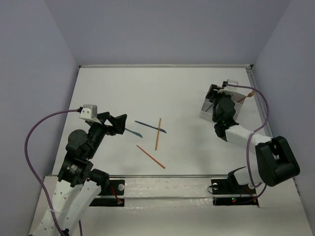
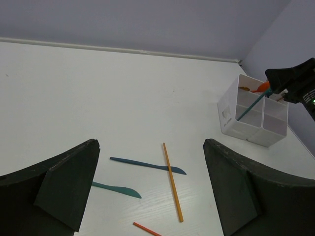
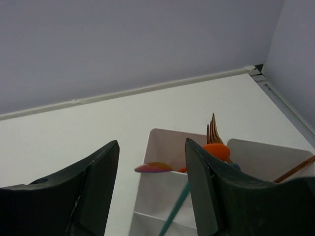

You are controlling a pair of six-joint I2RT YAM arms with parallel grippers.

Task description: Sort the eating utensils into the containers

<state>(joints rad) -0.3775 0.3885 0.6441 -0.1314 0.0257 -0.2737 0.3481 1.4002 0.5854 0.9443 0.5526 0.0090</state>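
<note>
On the table lie a dark blue knife (image 1: 150, 127) (image 2: 147, 165), a teal knife (image 1: 133, 132) (image 2: 116, 189), an orange stick (image 1: 158, 133) (image 2: 173, 182) that crosses the blue knife, and a red-orange stick (image 1: 150, 156) (image 2: 146, 229). My left gripper (image 1: 115, 124) (image 2: 151, 145) is open and empty, just left of the knives. The white divided box (image 1: 235, 91) (image 2: 253, 115) (image 3: 172, 147) stands at the far right. It holds an orange spoon (image 3: 216, 151), an orange fork (image 3: 212, 132) and a leaning teal utensil (image 3: 174, 209) (image 2: 251, 108). My right gripper (image 1: 216, 101) (image 3: 151, 145) is open above the box.
Another spoon-like piece (image 3: 155, 167) rests on the box's inner rim. An orange-brown utensil with a broad head leans in the right-hand compartment. Purple cables (image 1: 34, 132) run along both arms. The table's raised edge (image 1: 253, 83) lies close behind and to the right of the box.
</note>
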